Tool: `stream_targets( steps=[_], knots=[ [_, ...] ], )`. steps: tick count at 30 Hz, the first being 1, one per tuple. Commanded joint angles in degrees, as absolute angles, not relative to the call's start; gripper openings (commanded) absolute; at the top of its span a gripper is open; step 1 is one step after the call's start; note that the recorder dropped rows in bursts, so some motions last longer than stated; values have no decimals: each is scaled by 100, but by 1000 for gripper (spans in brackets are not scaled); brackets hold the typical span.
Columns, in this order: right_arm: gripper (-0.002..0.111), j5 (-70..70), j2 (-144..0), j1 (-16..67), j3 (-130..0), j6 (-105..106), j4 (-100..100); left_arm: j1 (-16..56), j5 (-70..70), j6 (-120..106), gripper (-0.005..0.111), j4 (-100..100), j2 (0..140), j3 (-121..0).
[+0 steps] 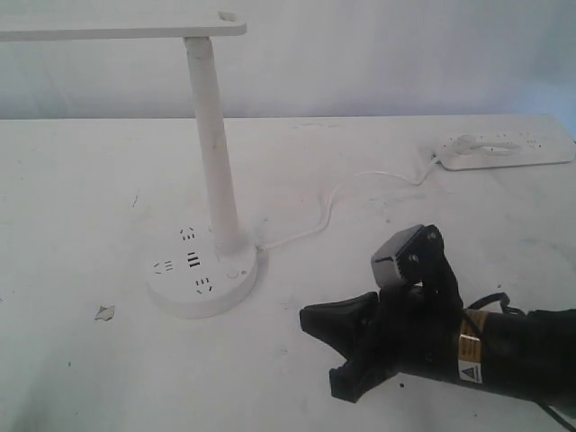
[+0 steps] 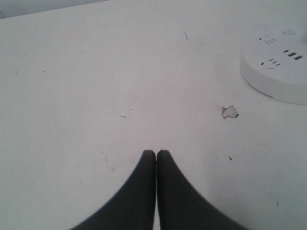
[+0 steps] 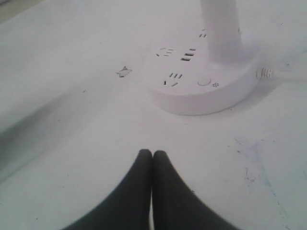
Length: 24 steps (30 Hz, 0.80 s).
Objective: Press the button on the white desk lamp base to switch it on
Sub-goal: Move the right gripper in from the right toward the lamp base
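The white desk lamp base [image 1: 202, 274] is a round puck left of centre on the table, with dark socket slots, USB ports and a slim upright pole [image 1: 214, 153]. Its small round button [image 1: 233, 275] sits on the base's right front; the right wrist view shows the button [image 3: 204, 81] ahead of my fingers. My right gripper [image 1: 306, 317] is shut and empty, hovering to the right of the base and apart from it, also visible as the right gripper [image 3: 152, 152]. My left gripper [image 2: 156, 152] is shut and empty over bare table, with the base [image 2: 278, 67] off to one side.
A flat white power strip [image 1: 504, 151] lies at the back right, and a thin white cord [image 1: 333, 202] runs from it to the base. The lamp's long head [image 1: 117, 25] overhangs the left side. A small chipped patch [image 1: 104, 312] marks the table left of the base.
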State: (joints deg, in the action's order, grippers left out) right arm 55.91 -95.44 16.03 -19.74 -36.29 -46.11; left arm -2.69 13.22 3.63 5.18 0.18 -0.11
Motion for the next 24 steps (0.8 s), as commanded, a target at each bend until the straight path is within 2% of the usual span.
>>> stream_targets(
  steps=[1, 24],
  knots=[
    [0, 6213, -9553, 1628, -1526, -2628, -3901, -272, 1324, 365, 0, 499, 0, 0],
    [0, 6996, -9553, 1644, -1479, -2177, -3603, -272, 1324, 365, 0, 499, 0, 0]
  ],
)
